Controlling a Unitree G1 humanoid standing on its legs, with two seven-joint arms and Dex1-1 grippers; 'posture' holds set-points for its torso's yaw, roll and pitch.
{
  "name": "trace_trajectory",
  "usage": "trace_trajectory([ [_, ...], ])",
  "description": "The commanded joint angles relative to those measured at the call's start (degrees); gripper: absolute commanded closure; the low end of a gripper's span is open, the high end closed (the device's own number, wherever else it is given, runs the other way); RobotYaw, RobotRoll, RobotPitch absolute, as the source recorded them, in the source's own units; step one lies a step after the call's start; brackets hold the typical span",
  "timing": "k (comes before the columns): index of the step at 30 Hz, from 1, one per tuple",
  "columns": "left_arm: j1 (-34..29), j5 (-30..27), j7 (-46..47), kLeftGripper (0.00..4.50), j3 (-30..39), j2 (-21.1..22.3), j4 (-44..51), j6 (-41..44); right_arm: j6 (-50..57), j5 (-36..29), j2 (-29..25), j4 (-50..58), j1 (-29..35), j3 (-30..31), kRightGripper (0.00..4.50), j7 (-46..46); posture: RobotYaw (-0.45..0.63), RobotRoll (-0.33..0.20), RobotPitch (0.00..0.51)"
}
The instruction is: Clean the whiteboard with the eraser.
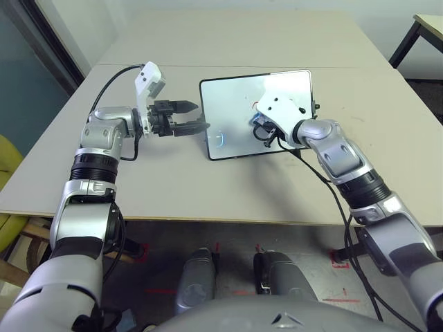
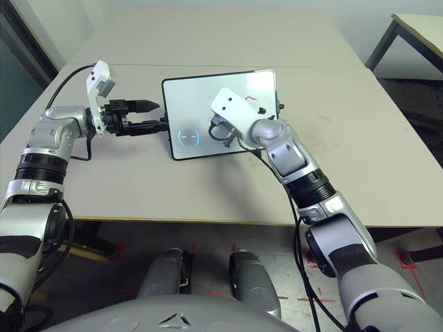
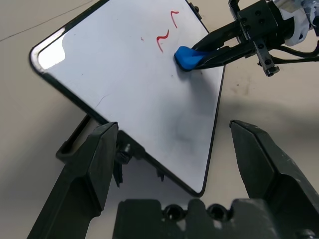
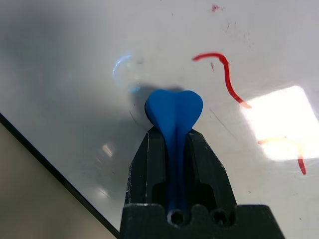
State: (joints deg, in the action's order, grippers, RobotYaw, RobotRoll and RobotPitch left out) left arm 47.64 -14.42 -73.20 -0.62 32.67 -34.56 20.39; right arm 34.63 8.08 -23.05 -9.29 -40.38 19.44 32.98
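Eraser (image 4: 174, 110), soft blue, against glossy whiteboard (image 3: 124, 79)

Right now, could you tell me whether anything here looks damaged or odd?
The eraser looks squashed: pinched hard between the right gripper fingers, its tip bulging into two lobes against the whiteboard. Red marks remain.

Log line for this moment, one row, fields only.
right gripper: shut on eraser, pressed to whiteboard | red marks: remaining | left gripper: open, at board's edge, touching nothing
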Motion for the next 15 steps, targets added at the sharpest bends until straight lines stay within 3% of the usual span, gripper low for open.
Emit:
trace_trajectory([
  [1,-0.1,-0.4,0.2,0.00,0.1,-0.1,0.6,0.0,0.9,0.4,-2.3,-1.1,2.6,-1.4,4.20,0.6,0.13,0.000,0.070],
  [15,0.0,-0.5,0.3,0.00,0.2,-0.5,0.2,-0.2,1.5,-0.3,-8.9,0.5,6.1,-5.9,4.22,2.6,0.12,0.000,0.073],
])
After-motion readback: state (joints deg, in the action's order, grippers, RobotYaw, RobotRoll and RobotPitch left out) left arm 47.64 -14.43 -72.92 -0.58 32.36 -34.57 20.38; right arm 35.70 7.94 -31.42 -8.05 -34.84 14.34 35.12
